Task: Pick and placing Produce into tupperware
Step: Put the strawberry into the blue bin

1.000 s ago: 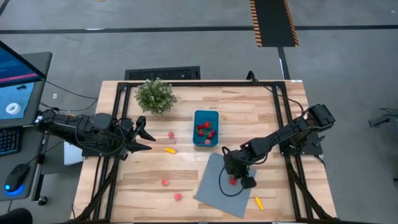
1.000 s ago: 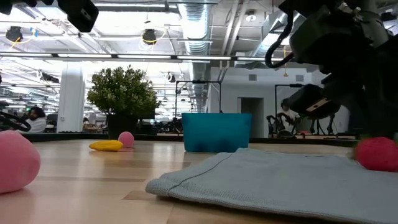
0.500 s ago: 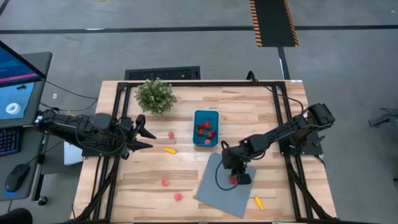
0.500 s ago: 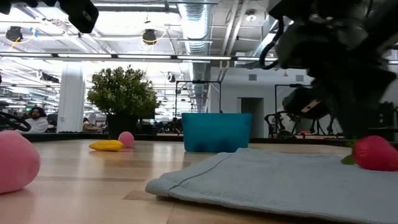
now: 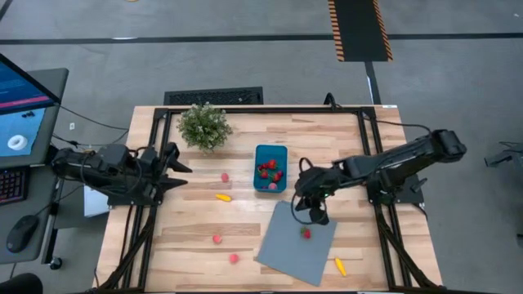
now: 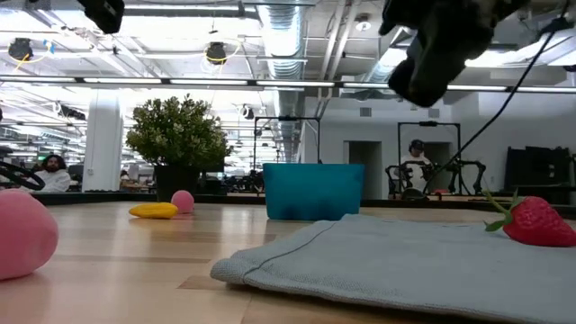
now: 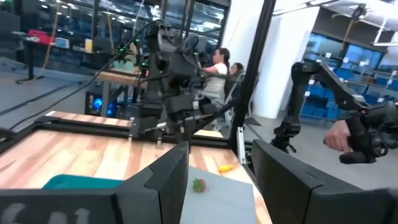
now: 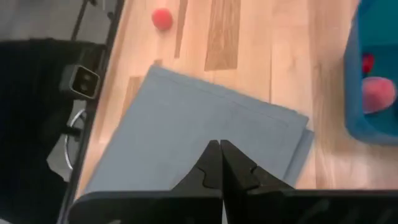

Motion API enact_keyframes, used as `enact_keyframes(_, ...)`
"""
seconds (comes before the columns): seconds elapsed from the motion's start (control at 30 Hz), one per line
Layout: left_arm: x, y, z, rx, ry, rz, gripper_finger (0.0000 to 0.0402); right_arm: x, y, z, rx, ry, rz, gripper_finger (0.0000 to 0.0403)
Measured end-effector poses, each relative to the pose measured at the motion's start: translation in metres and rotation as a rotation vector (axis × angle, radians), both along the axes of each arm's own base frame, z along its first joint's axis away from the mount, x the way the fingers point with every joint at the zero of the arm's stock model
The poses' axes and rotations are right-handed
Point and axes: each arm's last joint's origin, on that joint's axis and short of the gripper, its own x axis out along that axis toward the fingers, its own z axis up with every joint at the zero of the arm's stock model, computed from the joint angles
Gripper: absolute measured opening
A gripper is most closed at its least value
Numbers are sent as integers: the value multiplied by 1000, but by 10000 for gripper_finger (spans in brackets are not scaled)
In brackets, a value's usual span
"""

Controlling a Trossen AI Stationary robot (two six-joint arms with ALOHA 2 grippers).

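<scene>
My right claw [image 5: 317,219] is pinched shut, empty, hovering between tub [image 5: 270,167] and strawberry [image 5: 306,233], which lies loose on the cloth [image 5: 286,249] just below me. Left claw [image 5: 178,176] waits, part open. Tub holds a few pieces; about six remain on the worktop [image 5: 245,220].

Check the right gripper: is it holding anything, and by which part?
Nothing. The right gripper is shut empty above the grey cloth; the strawberry lies loose on the cloth. Left gripper is open, empty.
</scene>
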Motion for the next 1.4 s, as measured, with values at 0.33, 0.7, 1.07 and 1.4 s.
enact_keyframes(0.33, -2, 2, -4, 1, 31, 42, 167, 0, 10, -21, 49, 180, -32, 131)
enact_keyframes(0.7, -2, 2, -5, 3, 44, 42, 167, 15, 25, -52, 136, 288, 4, 223)
enact_keyframes(1.07, -2, 2, -5, -1, 49, 41, 167, 19, 30, -67, 144, 328, 35, 183)
enact_keyframes(1.4, -2, 1, -5, -6, 51, 33, 167, 18, 29, -77, 108, 388, 8, 175)
